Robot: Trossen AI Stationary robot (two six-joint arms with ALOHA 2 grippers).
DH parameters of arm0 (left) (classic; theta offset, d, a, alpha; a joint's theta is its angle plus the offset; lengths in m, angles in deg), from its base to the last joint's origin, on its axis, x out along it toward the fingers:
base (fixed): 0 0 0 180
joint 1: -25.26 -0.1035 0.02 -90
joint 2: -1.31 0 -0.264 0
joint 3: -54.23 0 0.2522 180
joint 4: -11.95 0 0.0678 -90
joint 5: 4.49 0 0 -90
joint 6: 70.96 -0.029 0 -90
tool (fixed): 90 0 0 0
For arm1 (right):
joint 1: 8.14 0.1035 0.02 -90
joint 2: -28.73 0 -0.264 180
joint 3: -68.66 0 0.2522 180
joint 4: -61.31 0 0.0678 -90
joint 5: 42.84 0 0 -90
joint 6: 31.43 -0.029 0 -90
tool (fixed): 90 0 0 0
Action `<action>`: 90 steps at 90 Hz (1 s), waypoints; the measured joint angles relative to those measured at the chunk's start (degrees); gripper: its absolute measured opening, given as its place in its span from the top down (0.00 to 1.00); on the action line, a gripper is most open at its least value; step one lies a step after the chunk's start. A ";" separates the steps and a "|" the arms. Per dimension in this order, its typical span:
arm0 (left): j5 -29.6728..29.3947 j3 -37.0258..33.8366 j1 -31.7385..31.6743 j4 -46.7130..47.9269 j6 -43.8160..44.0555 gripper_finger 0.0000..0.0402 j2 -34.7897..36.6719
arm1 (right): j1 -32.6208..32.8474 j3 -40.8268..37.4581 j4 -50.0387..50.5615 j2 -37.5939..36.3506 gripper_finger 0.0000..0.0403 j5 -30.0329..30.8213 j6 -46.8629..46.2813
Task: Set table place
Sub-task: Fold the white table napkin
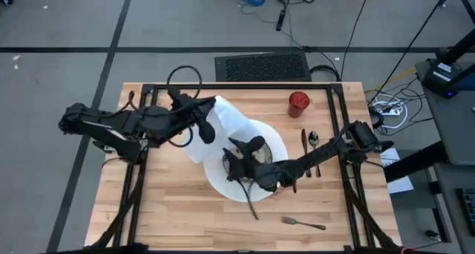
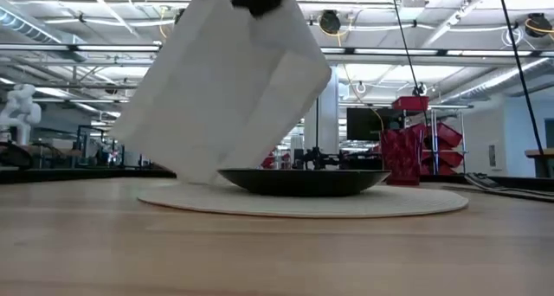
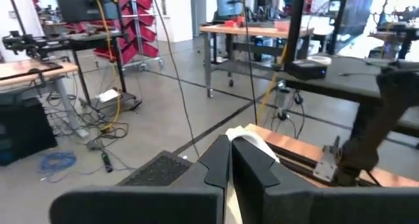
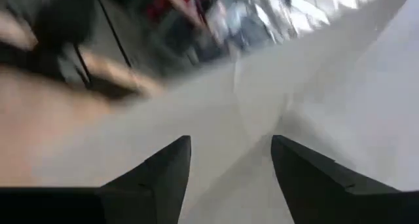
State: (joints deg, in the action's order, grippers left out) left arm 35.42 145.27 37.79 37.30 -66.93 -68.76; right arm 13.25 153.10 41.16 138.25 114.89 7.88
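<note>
left gripper (image 1: 205, 128) raised, clamped on white napkin (image 1: 226, 128) over plate (image 1: 223, 181); right gripper (image 1: 241, 161) high above bowl (image 2: 303, 181), fingers apart.

The floor (image 1: 67, 31) is grey concrete crossed by dark tape lines, with a black ridged mat (image 1: 262, 66) lying on it and loose cables (image 1: 286, 1), one coil blue, trailing nearby. A white power strip (image 1: 387, 108) sits to one side. Farther into the room stand a red rack of bins (image 2: 415, 149), a dark monitor (image 2: 363, 123) and a wooden workbench (image 3: 262, 33) on grey legs. Long ceiling lights (image 2: 407, 28) run overhead among exposed pipes and beams.
</note>
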 joint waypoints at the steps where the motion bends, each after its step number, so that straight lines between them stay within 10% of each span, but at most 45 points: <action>1: 0.00 0.00 -0.01 -0.21 -0.01 1.00 0.04 | 0.20 0.00 0.79 0.00 0.51 0.82 -0.12; 63: 16.28 0.00 7.35 -13.57 -1.92 1.00 1.48 | 12.63 0.00 7.47 -1.44 0.51 12.23 22.88; 90: 15.25 0.00 7.39 -13.81 -3.46 1.00 1.54 | 9.63 0.00 -6.69 -1.51 0.51 11.61 23.91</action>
State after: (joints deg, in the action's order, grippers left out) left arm 50.67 145.27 45.19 23.49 -70.40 -67.22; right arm 22.88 153.10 34.47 136.74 126.50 31.79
